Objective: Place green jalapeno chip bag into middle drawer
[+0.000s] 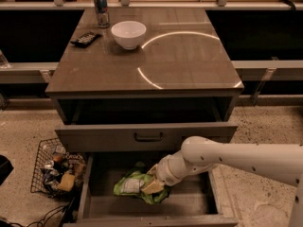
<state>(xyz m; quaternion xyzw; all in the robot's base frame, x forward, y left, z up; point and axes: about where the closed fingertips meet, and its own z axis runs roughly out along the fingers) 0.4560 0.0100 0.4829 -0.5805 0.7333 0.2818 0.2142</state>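
Observation:
The green jalapeno chip bag is crumpled, with a white label patch, and lies low inside the middle drawer. That drawer is the pulled-out bottom box with a flat floor and low side walls. My gripper reaches into the drawer from the right on a white arm. Its yellowish fingers are closed on the bag's right end. The bag sits at the drawer's left-middle, at or just above the floor.
Above it, a drawer with a black handle is slightly open. On the cabinet top stand a white bowl, a can and a black remote-like object. A wire basket of snacks stands on the floor to the left.

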